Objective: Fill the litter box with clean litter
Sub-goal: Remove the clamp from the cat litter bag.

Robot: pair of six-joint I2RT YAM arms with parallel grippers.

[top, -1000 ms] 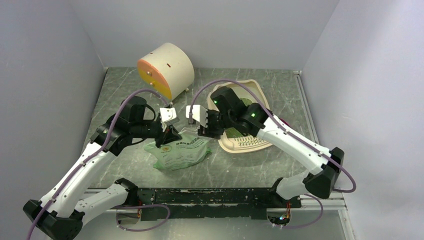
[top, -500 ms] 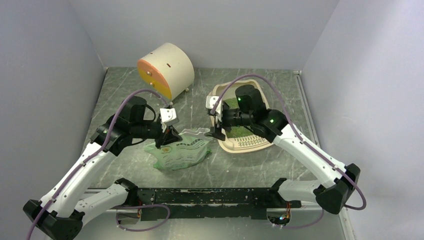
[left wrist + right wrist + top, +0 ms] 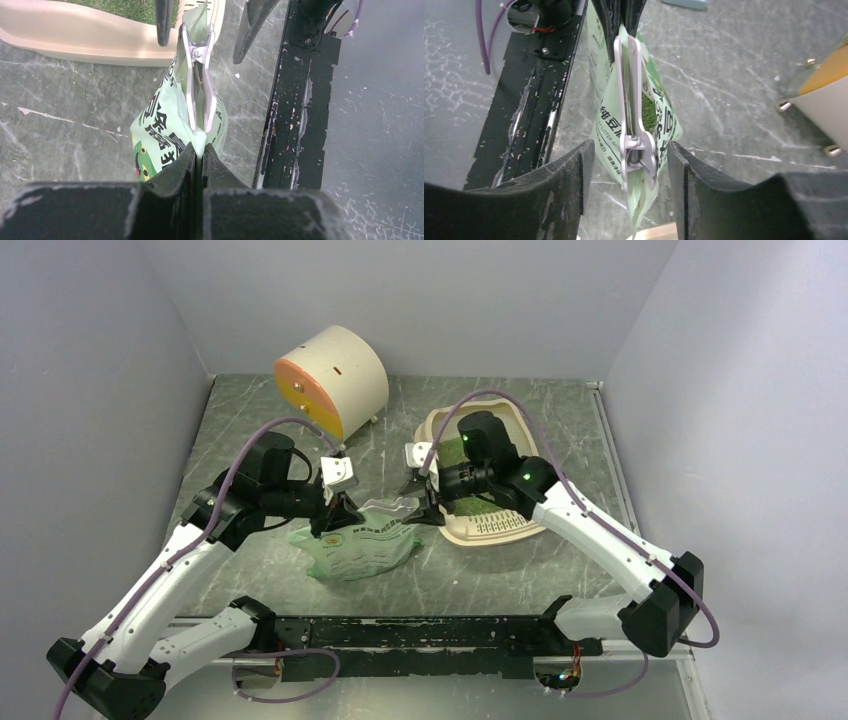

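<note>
Grey marbled table [image 3: 250,420] fills the floor of the top view; at its 11 o'clock stands a cream half-cylinder cabinet [image 3: 335,380], its orange face turned toward 7 o'clock; at about 2 o'clock from the table's middle lies the litter box [image 3: 490,527], a beige tray with its slotted grille ledge at the 6 o'clock end, partly hidden under the right arm; the clean litter [image 3: 120,5] shows as a grainy green bed inside it. At 8 o'clock from the box, just beside it, sits a light-green printed bag [image 3: 360,545]; its body rests on the table and its top edge is lifted between the two arms. A black rail [image 3: 420,632] runs along the table's 6 o'clock edge, marked with pale chips in its paint. The left gripper [image 3: 197,150] reaches in from 9 o'clock; its fingers are pressed together with only the bag's film between them, pinching one end of the top edge. The right gripper [image 3: 630,155] reaches from 3 o'clock to the other end; its fingers [image 3: 574,170] stand apart on either side of a metal clip [image 3: 634,115], with a gap showing on both sides, so it holds nothing. The clip is clamped on the bag's top edge, running between the two grippers; more green granules show inside the bag mouth beside it.
</note>
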